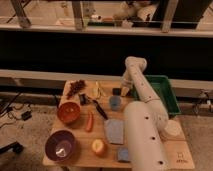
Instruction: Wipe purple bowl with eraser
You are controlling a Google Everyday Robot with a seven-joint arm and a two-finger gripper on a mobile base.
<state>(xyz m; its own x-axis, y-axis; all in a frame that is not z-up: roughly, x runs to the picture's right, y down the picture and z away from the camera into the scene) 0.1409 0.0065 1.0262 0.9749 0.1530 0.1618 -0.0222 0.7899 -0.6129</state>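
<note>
At the far edge of the bench, just left of the green bin (162,90), the gripper (125,90) hangs low, right beside the eraser (116,91). Whether it is released, clenched or grasping the block, I cannot tell, nor whether the two touch. The purple bowl (61,145) sits well apart, at the near left corner.

The eraser looks flat and small, so an off-centre grasp would likely nudge it toward the far edge rather than lift it. The blue cup (115,102) stands just in front of it and could be tipped by a low sweep. The way to the purple bowl runs over the knife and the carrot (89,121); carrying too low could scatter them. Hard wiping may also shove the bowl off its corner.
</note>
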